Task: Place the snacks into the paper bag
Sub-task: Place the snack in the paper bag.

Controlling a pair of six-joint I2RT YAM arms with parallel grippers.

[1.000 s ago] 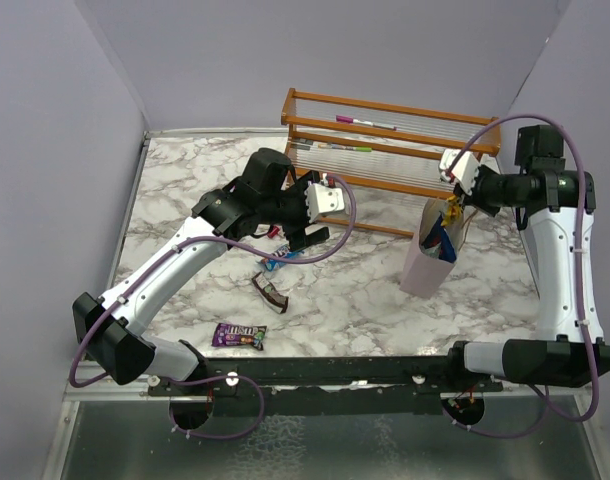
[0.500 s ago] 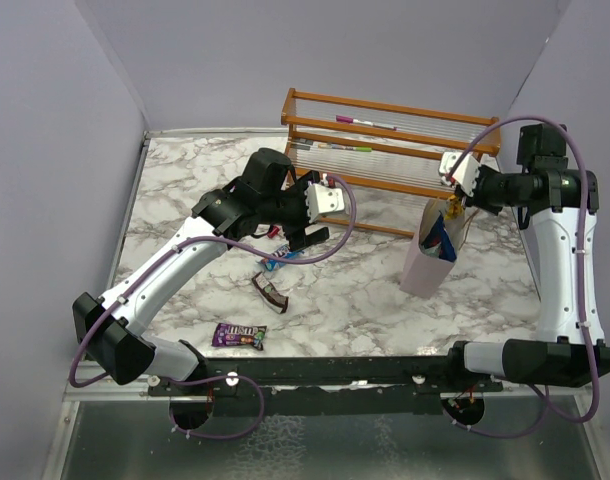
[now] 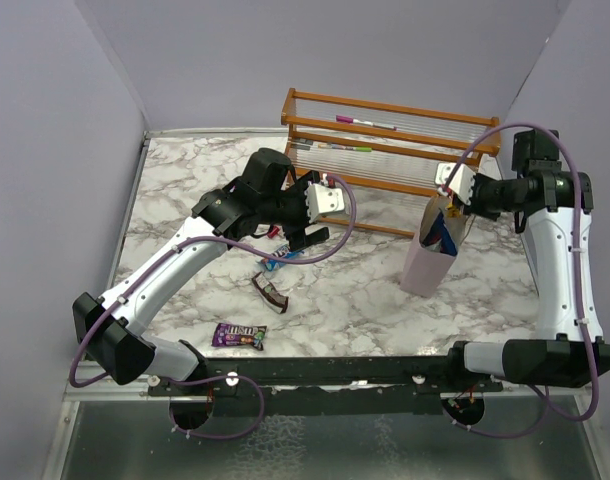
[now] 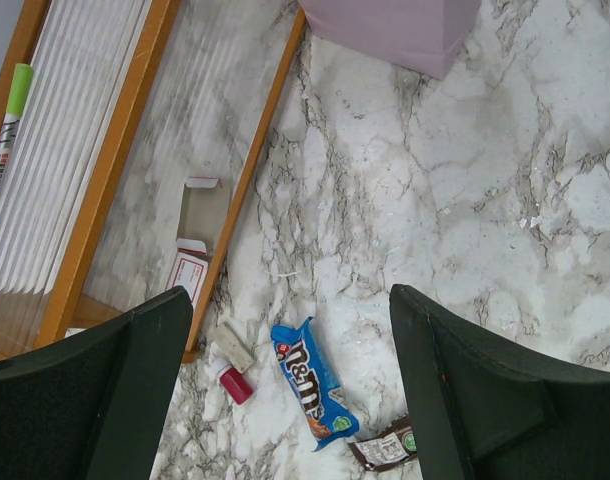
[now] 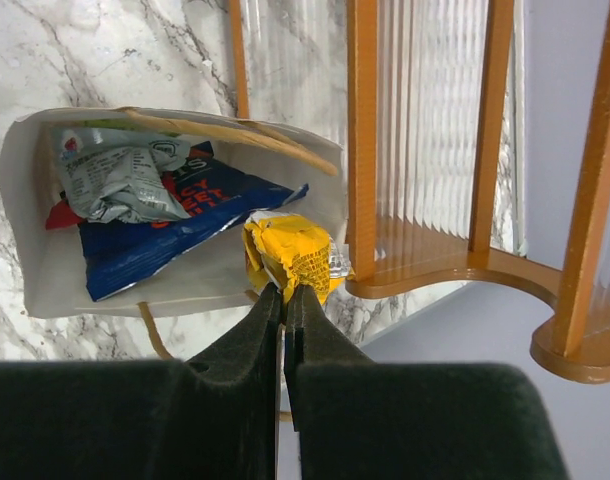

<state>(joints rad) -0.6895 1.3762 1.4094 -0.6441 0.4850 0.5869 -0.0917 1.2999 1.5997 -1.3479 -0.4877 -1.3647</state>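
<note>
Unbagged, left: purple snack [image 3: 238,335], brown snack [image 3: 268,292], blue snack [image 4: 313,395]; my left pincer [image 4: 288,300] hangs open over the blue one. Right: paper bag [image 3: 428,262], two packets [image 5: 115,180] inside; my right pincer [image 5: 283,295] nips the yellow snack [image 5: 290,255] at its rim, judged next in

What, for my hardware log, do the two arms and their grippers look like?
The left arm and right arm both have white link shells between chunky black joints and black bases. A lilac cable loops loosely along each. A white camera block sits at each wrist. The left gripper has broad, dark, matte fingers; the right gripper tapers to thin dark tips. No markings are legible.
</note>
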